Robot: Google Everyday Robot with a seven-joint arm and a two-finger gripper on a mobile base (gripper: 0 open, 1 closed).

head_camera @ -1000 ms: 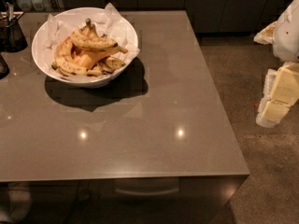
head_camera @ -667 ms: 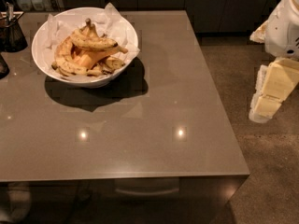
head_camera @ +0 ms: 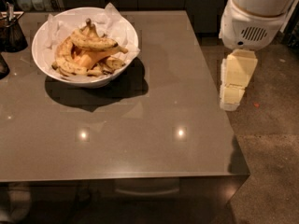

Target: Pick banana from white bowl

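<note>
Beside the table, our gripper hung well apart from the banana in the white bowl, not reaching yet; we couldn't tell its grip.

Gripper: shifted left from the frame's right margin; now hanging high over the floor, just beside the right edge of the bench. White arm housing: further into view at upper right, directly above the gripper.
</note>
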